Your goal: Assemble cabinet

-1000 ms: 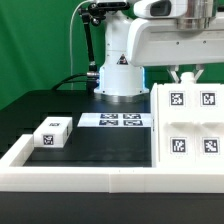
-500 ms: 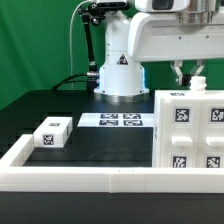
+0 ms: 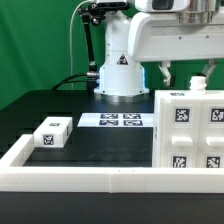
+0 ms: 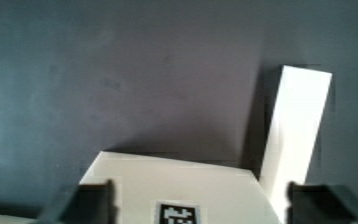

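The cabinet is a large white box with black-and-white tags on its face, standing on the black table at the exterior view's right. My gripper hangs just above its top edge, open, one finger on each side of the top and not touching it. In the wrist view the cabinet's white top with one tag lies between my dark fingers, and my gripper holds nothing. A long white rail runs away from the fingers.
A small white tagged block lies at the exterior view's left on the table. The marker board lies flat before the arm's base. A long white rail borders the table's front and left.
The cabinet shifted toward the camera and the exterior view's right a second ago. Since half a second ago, the fingers have spread apart and let go of its top.
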Available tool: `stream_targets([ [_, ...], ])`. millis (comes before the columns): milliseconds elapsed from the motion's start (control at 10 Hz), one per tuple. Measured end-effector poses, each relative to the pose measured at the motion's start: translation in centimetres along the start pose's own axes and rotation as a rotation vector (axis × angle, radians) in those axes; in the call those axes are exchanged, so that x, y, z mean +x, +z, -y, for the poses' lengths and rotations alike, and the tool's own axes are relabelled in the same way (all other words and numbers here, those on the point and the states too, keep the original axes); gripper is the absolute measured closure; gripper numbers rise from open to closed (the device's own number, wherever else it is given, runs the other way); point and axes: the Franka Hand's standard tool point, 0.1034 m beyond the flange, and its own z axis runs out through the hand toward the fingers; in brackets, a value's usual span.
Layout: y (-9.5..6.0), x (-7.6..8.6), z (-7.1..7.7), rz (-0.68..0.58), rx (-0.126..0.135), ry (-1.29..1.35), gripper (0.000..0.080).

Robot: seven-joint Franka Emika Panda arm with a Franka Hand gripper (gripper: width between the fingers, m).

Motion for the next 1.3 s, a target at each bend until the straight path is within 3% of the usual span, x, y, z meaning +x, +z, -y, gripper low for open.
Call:
stream_targets([
  [100, 0.0, 0.0, 0.0, 0.000, 0.000, 0.000, 0.0168],
  [200, 0.0, 0.0, 0.0, 0.000, 0.000, 0.000, 0.0051],
  [300, 0.0, 0.0, 0.0, 0.000, 0.000, 0.000, 0.0009],
  [500, 0.8, -0.8, -0.7, -0.002, -0.001, 0.006, 0.0001],
  [700, 2.3, -2.8, -2.8, -0.007, -0.009, -0.002, 0.0002],
  [900, 3.2, -4.4, -6.7, 0.002, -0.019, -0.015, 0.0002],
  [1000, 3.2, -4.6, -7.9, 0.003, -0.021, -0.012, 0.0002],
  [1100, 3.2, -4.5, -7.3, 0.004, -0.020, -0.023, 0.0002],
  [1300, 3.2, -4.6, -7.8, 0.004, -0.021, -0.024, 0.0002],
])
